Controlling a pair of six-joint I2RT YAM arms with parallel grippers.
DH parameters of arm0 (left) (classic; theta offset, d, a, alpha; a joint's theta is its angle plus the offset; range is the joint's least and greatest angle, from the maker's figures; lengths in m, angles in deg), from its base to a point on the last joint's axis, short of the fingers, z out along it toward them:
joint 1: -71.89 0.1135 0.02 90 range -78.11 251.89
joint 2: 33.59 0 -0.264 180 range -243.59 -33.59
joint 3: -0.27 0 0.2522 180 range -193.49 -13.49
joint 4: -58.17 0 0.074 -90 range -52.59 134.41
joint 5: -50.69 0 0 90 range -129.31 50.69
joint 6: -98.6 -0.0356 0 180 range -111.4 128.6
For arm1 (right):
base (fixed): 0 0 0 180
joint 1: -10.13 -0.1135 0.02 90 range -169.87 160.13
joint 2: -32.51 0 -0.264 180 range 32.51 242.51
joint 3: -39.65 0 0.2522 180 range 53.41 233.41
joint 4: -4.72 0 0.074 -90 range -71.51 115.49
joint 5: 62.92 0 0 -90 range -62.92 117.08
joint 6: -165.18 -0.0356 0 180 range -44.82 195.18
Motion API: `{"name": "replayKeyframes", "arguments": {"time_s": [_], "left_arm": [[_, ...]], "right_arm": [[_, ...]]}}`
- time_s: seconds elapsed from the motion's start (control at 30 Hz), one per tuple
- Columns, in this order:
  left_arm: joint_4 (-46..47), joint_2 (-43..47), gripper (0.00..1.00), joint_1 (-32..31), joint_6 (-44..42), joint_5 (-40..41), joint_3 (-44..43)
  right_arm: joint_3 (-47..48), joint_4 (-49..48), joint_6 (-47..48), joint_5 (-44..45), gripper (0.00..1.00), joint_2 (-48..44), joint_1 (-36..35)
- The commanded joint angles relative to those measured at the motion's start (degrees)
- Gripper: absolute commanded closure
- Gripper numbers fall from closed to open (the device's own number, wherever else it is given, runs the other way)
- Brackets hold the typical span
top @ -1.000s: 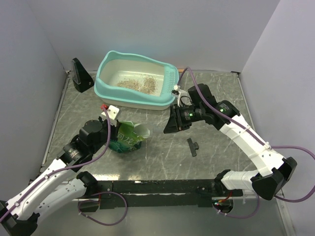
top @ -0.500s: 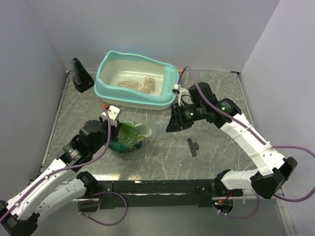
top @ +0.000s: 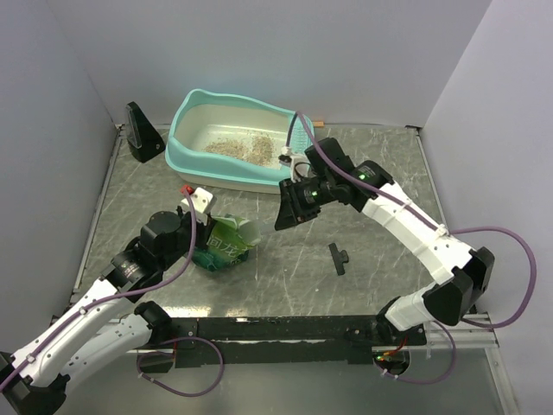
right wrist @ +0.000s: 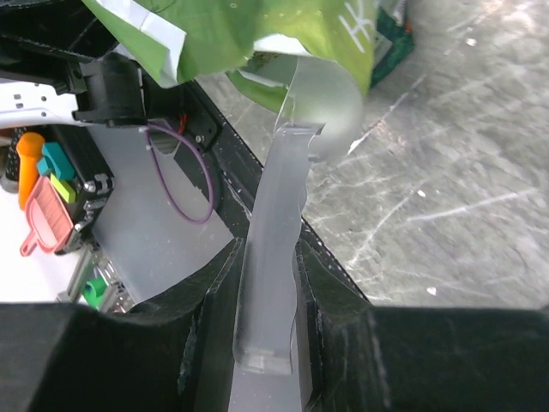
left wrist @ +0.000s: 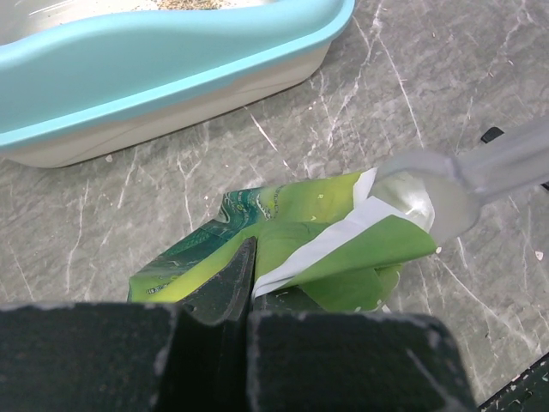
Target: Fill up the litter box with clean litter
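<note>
Here, scoop (left wrist: pixel 429 196) at pouch (left wrist: pixel 296 227), near litter box (left wrist: pixel 171 51).

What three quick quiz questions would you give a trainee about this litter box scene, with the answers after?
1. True or false: the left gripper is shut on the green pouch.
2. Multiple choice: the right gripper holds A) the translucent scoop, B) the green pouch, C) nothing.
3. Fill in: the beige litter granules lie inside the ____.

Key
1. True.
2. A. The jaws clamp the scoop's handle, and its bowl sits at the pouch's mouth.
3. litter box
</note>
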Motion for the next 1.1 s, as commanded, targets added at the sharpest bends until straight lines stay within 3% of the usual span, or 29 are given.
{"name": "replayKeyframes", "arguments": {"time_s": [0.0, 0.37, 0.63, 0.77, 0.9, 1.07], "left_arm": [[4.3, 0.6, 0.99, -0.2, 0.4, -3.1, -0.4], [4.2, 0.8, 0.99, -0.2, 0.4, -2.6, -0.4], [4.2, 0.6, 0.99, -0.2, 0.4, -2.7, -0.5], [4.1, 0.5, 0.99, -0.2, 0.5, -2.3, -0.4], [4.1, 0.5, 0.99, -0.2, 0.4, -2.0, -0.4], [4.2, 0.3, 0.99, -0.2, 0.4, -1.9, -0.4]], "right_arm": [[-0.2, -5.3, -1.4, -1.3, 1.0, 1.5, -2.8], [-13.4, -22.6, -11.4, 0.7, 1.0, -2.9, -4.0], [-6.7, -15.5, -9.3, -0.8, 1.0, 4.6, -4.1], [-6.8, -17.7, -10.4, -3.6, 1.0, 9.1, -4.1], [-11.2, -25.1, -13.7, -8.6, 1.0, 12.8, -4.2], [-20.7, -46.0, -22.1, -15.4, 1.0, 13.6, -4.2]]}}
